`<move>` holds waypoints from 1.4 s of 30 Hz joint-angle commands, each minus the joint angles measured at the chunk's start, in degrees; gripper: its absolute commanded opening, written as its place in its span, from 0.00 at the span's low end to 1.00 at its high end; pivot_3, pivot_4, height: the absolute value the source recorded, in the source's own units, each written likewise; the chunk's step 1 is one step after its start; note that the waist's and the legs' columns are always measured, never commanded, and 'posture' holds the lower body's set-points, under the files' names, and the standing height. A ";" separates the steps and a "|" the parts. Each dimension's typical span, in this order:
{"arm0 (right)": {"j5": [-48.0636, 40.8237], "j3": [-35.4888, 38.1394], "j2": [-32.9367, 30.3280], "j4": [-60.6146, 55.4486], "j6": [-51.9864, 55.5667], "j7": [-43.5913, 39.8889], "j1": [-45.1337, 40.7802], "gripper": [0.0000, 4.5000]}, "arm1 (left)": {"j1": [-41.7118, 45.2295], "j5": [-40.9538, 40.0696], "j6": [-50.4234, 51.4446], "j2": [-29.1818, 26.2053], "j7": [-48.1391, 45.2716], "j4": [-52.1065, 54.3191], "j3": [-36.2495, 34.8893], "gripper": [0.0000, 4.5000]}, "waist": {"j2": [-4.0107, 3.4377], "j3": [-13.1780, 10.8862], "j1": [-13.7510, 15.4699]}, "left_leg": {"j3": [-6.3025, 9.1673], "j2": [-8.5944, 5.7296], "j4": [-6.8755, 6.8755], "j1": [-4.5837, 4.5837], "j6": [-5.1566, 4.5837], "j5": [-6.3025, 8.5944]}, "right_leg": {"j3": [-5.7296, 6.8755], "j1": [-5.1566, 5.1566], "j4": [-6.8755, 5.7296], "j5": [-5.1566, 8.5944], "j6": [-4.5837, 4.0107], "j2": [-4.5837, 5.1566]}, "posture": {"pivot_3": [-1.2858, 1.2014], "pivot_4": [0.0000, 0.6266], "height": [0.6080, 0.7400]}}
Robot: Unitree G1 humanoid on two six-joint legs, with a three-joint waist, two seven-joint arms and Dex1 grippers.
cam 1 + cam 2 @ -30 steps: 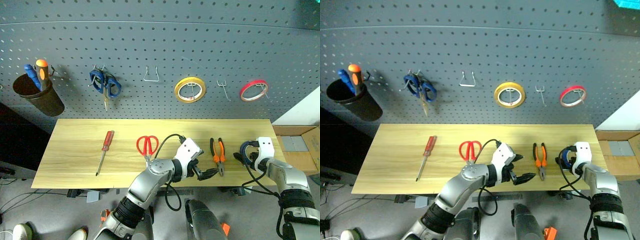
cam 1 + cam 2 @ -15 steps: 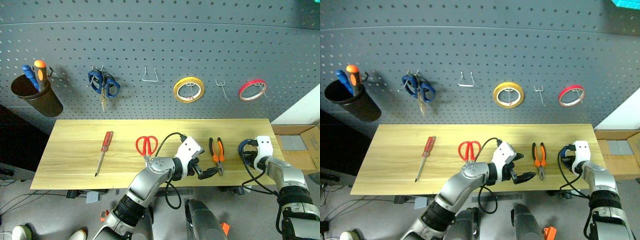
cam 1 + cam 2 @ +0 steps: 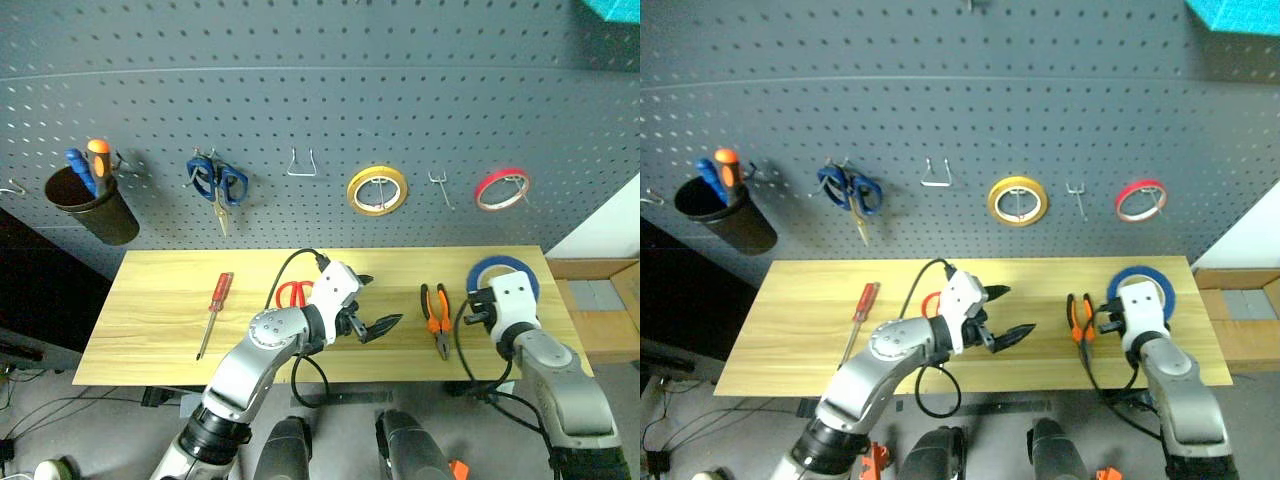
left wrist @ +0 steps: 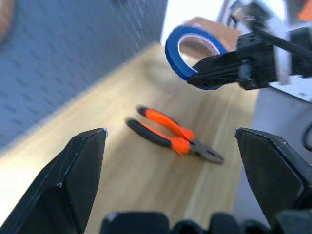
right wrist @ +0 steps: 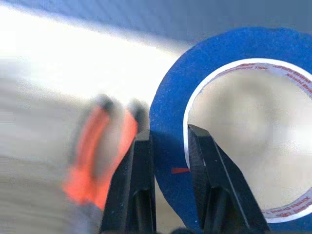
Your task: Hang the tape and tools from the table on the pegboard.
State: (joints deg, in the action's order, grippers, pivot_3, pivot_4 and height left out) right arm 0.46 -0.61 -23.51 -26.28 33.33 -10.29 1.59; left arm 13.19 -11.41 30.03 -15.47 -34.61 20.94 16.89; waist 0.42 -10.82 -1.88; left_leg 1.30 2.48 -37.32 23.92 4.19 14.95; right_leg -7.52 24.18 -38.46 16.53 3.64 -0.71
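Altogether three tools lie on the table (image 3: 160, 330), right claw (image 5: 168, 146) pinching one blue tape (image 5: 219, 63), left claw (image 3: 372, 318) spread

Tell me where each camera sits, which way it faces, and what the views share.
Left eye and right eye: on the head, looking forward and down at the table and pegboard; both arms show.
Left wrist: looks past its open fingers at the pliers.
Right wrist: its fingers pinch the tape.
Shared: tape and pliers appear in every view.
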 commanded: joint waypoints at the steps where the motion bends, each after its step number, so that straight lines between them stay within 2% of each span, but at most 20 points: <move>1: 10.22 -4.61 -3.25 -5.57 -11.78 2.98 1.11 0.09 | 0.45 -1.13 0.24 1.13 3.67 4.18 -4.14 1.00 | 0.18 1.05 0.06 | 0.05 -0.03 -0.19 -0.02 -0.01 0.00 | 0.06 -0.09 -0.09 0.00 0.00 0.00 | 0.51 0.09 1.00; 4: 14.80 -5.81 -3.51 -3.36 -19.16 5.58 1.02 0.09 | 1.44 -1.52 0.38 2.45 5.32 3.57 -5.51 1.00 | 0.88 2.31 0.00 | 0.16 -0.08 -0.67 -0.20 -0.29 0.06 | 0.18 -0.41 -0.27 0.08 0.14 0.00 | 0.51 0.07 1.00; 7: 16.86 -6.71 -3.40 1.15 -26.26 5.89 -2.07 0.09 | 2.76 -0.62 -0.45 3.69 5.98 1.73 -4.48 1.00 | 1.44 3.09 -0.39 | 0.10 -0.08 -0.69 -1.08 -0.41 -0.02 | 0.15 -1.28 -0.23 0.09 0.25 -0.01 | 0.52 0.04 1.00; 9: 15.90 -6.28 -3.10 4.70 -28.91 4.74 -4.74 0.09 | 4.00 0.06 -1.46 4.24 6.18 0.10 -4.07 1.00 | 1.48 3.63 -0.83 | 0.11 -0.08 -0.70 -1.57 -0.48 -0.06 | 0.14 -1.85 -0.12 0.10 0.15 -0.02 | 0.52 0.03 1.00; 12: 10.53 -3.90 -1.18 10.54 -29.73 2.17 -9.56 0.09 | 6.28 0.40 -2.46 4.87 6.55 -2.02 -4.48 1.00 | 1.55 4.37 -1.35 | 0.10 -0.08 -0.69 -1.89 -0.50 -0.07 | 0.10 -2.11 -0.15 0.12 0.10 -0.03 | 0.52 0.02 1.00; 15: 6.11 -3.24 -0.45 17.14 -31.89 -2.31 -15.27 0.09 | 8.51 0.54 -3.57 5.43 7.10 -4.58 -4.94 1.00 | 1.47 4.51 -1.44 | 0.13 -0.06 -0.65 -1.94 -0.50 -0.06 | 0.10 -2.13 -0.23 0.02 0.24 -0.09 | 0.53 0.02 1.00; 17: 4.40 -3.18 -0.33 20.38 -32.61 -4.70 -18.01 0.09 | 9.37 0.60 -4.15 5.66 7.39 -5.75 -5.08 1.00 | 1.40 4.56 -1.38 | 0.15 -0.05 -0.60 -1.93 -0.51 -0.06 | 0.11 -2.12 -0.24 -0.13 -0.05 -0.10 | 0.53 0.02 1.00; 21: 0.19 -2.84 0.15 25.65 -32.26 -9.88 -22.64 0.09 | 10.99 0.86 -5.18 6.09 8.00 -7.51 -5.41 1.00 | 1.38 4.57 -1.06 | 0.19 -0.05 -0.56 -1.86 -0.53 -0.05 | 0.14 -2.05 -0.25 -0.12 -0.11 -0.10 | 0.54 0.03 1.00; 25: -1.42 -3.42 0.40 28.01 -32.76 -13.23 -24.20 0.09 | 11.08 0.93 -5.49 5.96 8.24 -7.82 -5.49 1.00 | 1.36 4.58 -0.37 | 0.21 -0.05 -0.55 -1.77 -0.53 -0.05 | 0.16 -1.98 -0.25 -0.13 -0.12 -0.10 | 0.54 0.03 1.00; 28: -3.82 -3.65 1.23 29.47 -29.20 -16.42 -24.83 0.09 | 10.58 1.05 -5.18 5.59 8.18 -7.27 -5.44 1.00 | 1.36 4.58 0.10 | 0.20 -0.05 -0.57 -1.77 -0.53 -0.05 | 0.16 -1.97 -0.30 -0.13 -0.12 -0.09 | 0.54 0.04 1.00; 36: -5.22 -2.29 1.34 32.85 -24.31 -18.58 -27.09 0.09 | 10.63 1.07 -4.88 4.92 8.20 -7.16 -5.76 1.00 | 1.35 4.59 0.26 | 0.20 -0.05 -0.63 -1.82 -0.53 -0.05 | 0.17 -1.98 -0.46 -0.13 -0.12 -0.10 | 0.55 0.05 1.00; 42: -4.08 -1.43 0.81 33.71 -24.61 -17.90 -27.27 0.51 | 10.43 0.91 -4.91 4.26 7.99 -7.11 -6.03 1.00 | 1.35 4.59 0.30 | 0.20 -0.05 -0.62 -1.82 -0.53 -0.05 | 0.17 -1.98 -0.45 -0.13 -0.12 -0.10 | 0.55 0.06 1.00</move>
State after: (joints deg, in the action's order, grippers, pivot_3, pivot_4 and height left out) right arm -3.46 -3.39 -22.23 8.71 9.33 -28.55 -24.66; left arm 23.08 -10.34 25.80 -11.17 -26.72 12.39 11.47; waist 1.77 -6.23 -1.58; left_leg 1.50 2.43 -37.94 22.10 3.66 14.90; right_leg -7.35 22.20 -38.92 16.40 3.51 -0.81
